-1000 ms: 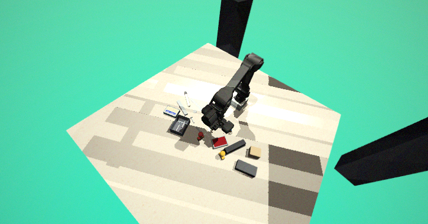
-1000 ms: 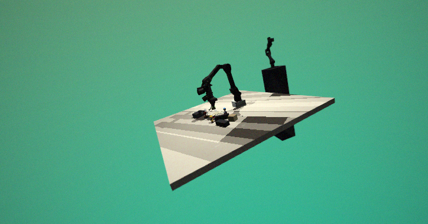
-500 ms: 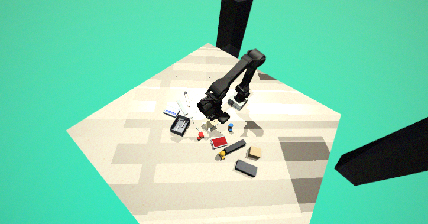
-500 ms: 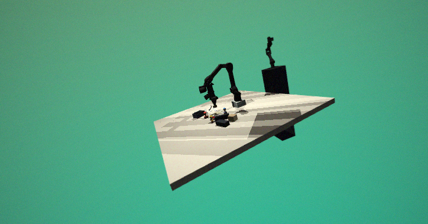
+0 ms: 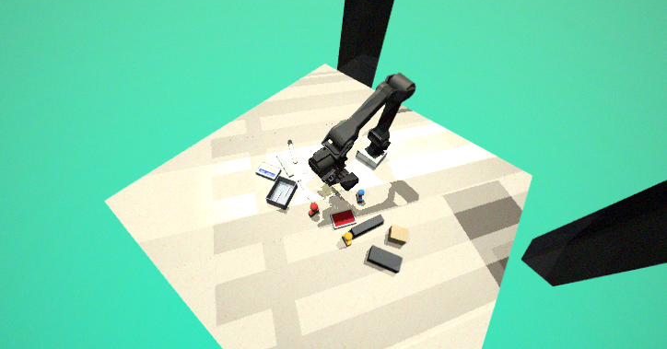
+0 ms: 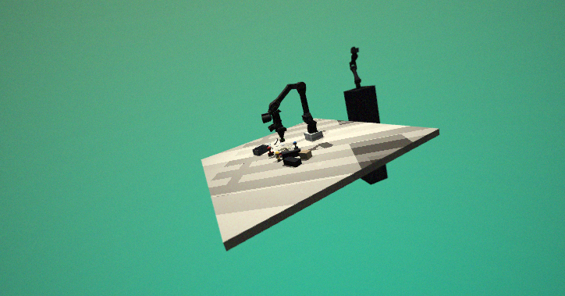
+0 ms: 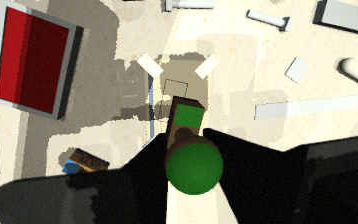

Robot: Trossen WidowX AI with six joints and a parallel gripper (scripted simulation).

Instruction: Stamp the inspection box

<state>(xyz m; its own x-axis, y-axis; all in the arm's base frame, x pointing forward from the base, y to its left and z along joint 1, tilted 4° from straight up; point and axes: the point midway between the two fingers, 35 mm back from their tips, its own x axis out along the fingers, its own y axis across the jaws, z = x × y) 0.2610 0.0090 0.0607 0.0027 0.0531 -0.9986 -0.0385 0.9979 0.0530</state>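
Observation:
My gripper (image 5: 333, 184) (image 6: 281, 137) (image 7: 184, 137) is shut on the PASS stamp (image 7: 194, 167), which has a green knob and a green patch on top of its base. It hangs over the pale card (image 7: 197, 95) (image 5: 325, 190), held by two white clips. The stamp's base sits just below the thin outline of the inspection box (image 7: 175, 80) in the wrist view. I cannot tell if the stamp touches the card. The red ink pad (image 7: 32, 60) (image 5: 343, 218) lies to the left in the wrist view, apart from the stamp.
A red-knobbed stamp (image 5: 312, 207), a blue-knobbed stamp (image 5: 359, 194) (image 7: 82, 162) and a yellow-knobbed stamp (image 5: 346, 238) stand around the card. A dark bar (image 5: 367, 225), a tan block (image 5: 398, 233), a grey slab (image 5: 383, 258) and an open tray (image 5: 281, 192) lie nearby.

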